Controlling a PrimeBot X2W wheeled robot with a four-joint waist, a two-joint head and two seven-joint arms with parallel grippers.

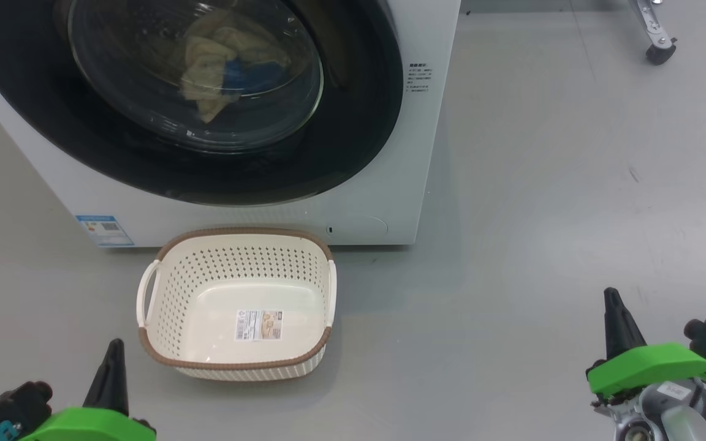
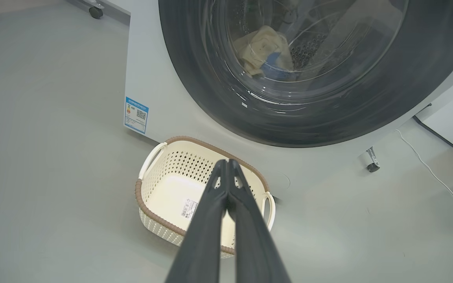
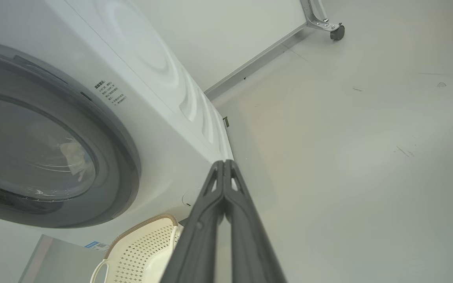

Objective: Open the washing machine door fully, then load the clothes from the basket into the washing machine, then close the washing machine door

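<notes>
Both the left gripper (image 2: 226,165) and the right gripper (image 3: 224,165) are clenched on nothing, fingers pressed tip to tip, low over the floor. The likeliest trouble is a forward swing of the left arm knocking the light, empty basket (image 1: 236,236), or a door that only looks latched easing open, since the catch cannot be checked here. The basket sits just ahead of the left gripper at the foot of the washing machine (image 1: 411,159). The washing machine door (image 1: 359,122) stands closed beyond both grippers, the clothes (image 1: 212,67) behind its glass.
</notes>
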